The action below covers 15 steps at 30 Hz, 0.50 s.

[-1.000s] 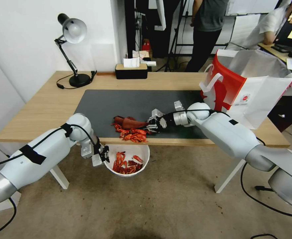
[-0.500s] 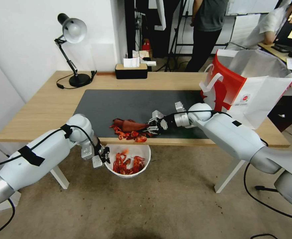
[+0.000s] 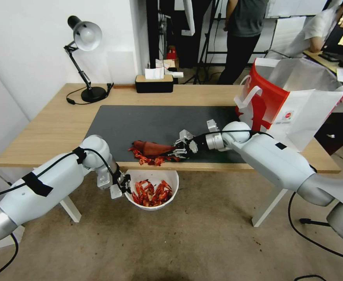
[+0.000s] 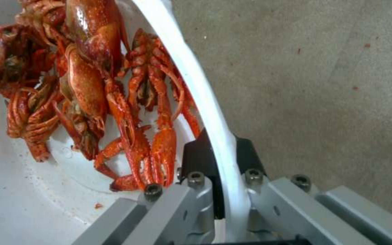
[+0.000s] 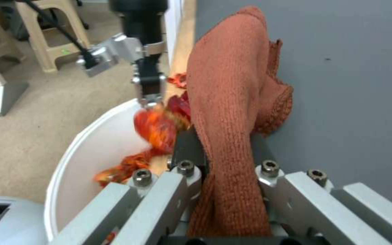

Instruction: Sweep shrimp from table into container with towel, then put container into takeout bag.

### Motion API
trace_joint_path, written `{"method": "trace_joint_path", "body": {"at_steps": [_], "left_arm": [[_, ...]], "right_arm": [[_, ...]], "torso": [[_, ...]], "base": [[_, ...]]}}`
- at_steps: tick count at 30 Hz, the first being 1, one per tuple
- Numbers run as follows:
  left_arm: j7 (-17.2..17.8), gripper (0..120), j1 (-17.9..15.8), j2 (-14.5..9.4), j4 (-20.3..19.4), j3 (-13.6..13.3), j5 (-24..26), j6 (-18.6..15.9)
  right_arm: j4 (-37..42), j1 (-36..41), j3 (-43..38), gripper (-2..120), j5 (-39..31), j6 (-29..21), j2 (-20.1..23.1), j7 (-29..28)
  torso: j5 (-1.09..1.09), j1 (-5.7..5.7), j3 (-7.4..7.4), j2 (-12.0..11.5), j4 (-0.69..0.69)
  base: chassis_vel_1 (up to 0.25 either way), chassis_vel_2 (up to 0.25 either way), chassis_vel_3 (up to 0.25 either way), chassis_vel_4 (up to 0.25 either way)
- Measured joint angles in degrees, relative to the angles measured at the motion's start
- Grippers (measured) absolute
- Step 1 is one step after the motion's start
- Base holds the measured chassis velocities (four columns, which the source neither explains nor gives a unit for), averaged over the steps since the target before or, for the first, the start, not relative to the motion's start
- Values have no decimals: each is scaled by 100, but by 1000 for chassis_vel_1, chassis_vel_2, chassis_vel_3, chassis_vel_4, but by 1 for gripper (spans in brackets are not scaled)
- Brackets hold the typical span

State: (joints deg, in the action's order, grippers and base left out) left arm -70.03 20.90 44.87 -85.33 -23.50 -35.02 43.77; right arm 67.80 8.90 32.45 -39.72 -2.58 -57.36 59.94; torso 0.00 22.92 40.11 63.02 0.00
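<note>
Left claw [image 3: 123,186] clamps one container [image 3: 172,176] rim; right claw [image 3: 178,150] grips one towel [image 3: 151,148]; few shrimp [image 3: 148,160] on table [image 3: 54,128].

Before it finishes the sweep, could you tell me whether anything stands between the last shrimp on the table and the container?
Nothing visible does. The remaining shrimp lie at the table's front edge, the container is held just below by the left hand, and the towel in the right hand lies behind them.
</note>
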Motion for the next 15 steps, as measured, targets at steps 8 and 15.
{"method": "trace_joint_path", "body": {"at_steps": [8,15], "left_arm": [[-4,0,-25,-33,6,3,6,3],[-12,0,-23,-57,-28,2,13,1]], "right_arm": [[529,251,-12,7,-19,-64,338,-36],[905,451,-80,7,-101,-113,613,-48]], "torso": [[0,0,0,0,0],[0,0,0,0,-1]], "base": [[0,0,0,0],[0,0,0,0]]}}
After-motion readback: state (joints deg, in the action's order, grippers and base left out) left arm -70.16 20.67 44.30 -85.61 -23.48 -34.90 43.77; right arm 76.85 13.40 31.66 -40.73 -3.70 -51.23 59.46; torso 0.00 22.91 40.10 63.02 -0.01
